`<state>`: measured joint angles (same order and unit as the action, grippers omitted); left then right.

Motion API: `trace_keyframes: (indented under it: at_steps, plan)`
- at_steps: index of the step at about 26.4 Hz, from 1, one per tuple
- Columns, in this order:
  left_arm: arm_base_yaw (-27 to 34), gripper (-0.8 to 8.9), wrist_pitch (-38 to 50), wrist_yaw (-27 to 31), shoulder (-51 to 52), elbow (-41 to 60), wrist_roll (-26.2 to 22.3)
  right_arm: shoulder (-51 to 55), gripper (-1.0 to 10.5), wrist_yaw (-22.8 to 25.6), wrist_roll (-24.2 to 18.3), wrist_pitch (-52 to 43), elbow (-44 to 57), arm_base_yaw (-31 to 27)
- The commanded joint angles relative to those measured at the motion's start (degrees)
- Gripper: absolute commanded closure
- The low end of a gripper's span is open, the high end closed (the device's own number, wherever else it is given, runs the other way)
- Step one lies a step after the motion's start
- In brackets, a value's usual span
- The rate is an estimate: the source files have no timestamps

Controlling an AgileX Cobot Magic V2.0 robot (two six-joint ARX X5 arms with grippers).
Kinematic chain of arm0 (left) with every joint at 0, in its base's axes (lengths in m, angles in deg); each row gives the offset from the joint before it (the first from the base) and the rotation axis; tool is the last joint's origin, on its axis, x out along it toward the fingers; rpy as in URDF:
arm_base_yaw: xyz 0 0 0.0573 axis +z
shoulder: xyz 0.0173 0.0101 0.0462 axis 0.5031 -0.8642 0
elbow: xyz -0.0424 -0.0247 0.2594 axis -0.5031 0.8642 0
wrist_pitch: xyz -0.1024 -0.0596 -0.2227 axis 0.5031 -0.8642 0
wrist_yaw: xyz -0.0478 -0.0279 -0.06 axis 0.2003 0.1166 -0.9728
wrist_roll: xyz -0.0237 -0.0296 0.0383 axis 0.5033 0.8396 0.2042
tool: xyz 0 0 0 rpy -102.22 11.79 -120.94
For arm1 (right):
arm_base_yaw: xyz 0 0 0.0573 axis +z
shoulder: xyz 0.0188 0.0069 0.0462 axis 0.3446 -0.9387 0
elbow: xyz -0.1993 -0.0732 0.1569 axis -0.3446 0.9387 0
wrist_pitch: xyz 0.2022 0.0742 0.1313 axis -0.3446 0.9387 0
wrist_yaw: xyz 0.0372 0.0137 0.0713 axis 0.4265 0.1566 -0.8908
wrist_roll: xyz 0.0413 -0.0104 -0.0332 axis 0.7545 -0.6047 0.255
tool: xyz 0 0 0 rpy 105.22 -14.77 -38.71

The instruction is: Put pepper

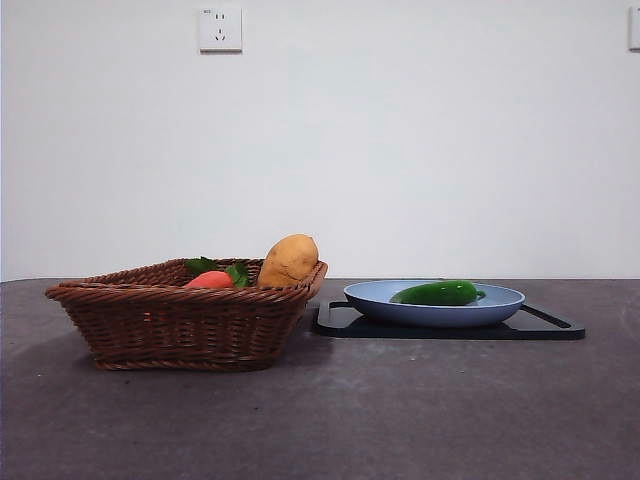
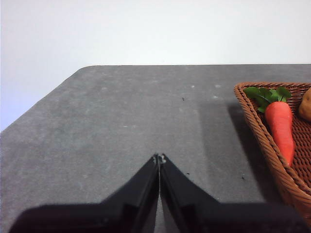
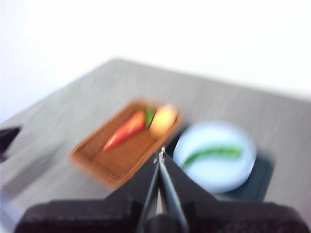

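Observation:
The glossy dark green pepper (image 1: 438,293) lies on a light blue plate (image 1: 380,299) that stands on a black tray (image 1: 540,328) at the right. The blurred right wrist view shows the pepper (image 3: 212,153) on the plate (image 3: 209,170) too. My right gripper (image 3: 161,154) is shut and empty, high above the table, apart from the basket and plate. My left gripper (image 2: 159,158) is shut and empty over bare table beside the basket. Neither gripper shows in the front view.
A brown wicker basket (image 1: 170,320) at the left holds a red-orange vegetable with green leaves (image 1: 210,281) and a tan potato (image 1: 288,260). The basket (image 2: 272,155) and that vegetable (image 2: 281,124) show in the left wrist view. The table is dark grey.

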<state>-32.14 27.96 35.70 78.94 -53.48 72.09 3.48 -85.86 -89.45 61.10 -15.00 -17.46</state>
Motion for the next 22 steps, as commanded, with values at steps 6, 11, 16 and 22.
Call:
trace_keyframes:
  at_steps: [6, 11, 16, 22]
  plan:
    - [0.15, 8.05, 0.42, -0.15, 0.24, 0.61, 0.61, 16.35, 9.4, 3.41, 2.25, -30.62, 34.07, -0.92]
    - [0.15, 8.05, 0.42, -0.15, 0.24, 0.61, 0.59, 22.64, 9.4, 5.07, 5.33, -41.46, 48.78, -0.72]
    - [0.15, 8.05, 0.39, -0.15, 0.24, 0.61, 0.61, 28.17, 9.4, 5.14, 6.78, -46.60, 59.65, -0.70]
    - [0.15, 8.05, 0.39, -0.15, 0.24, 0.61, 0.59, 32.09, 9.4, 6.60, 7.98, -46.86, 66.40, -0.70]
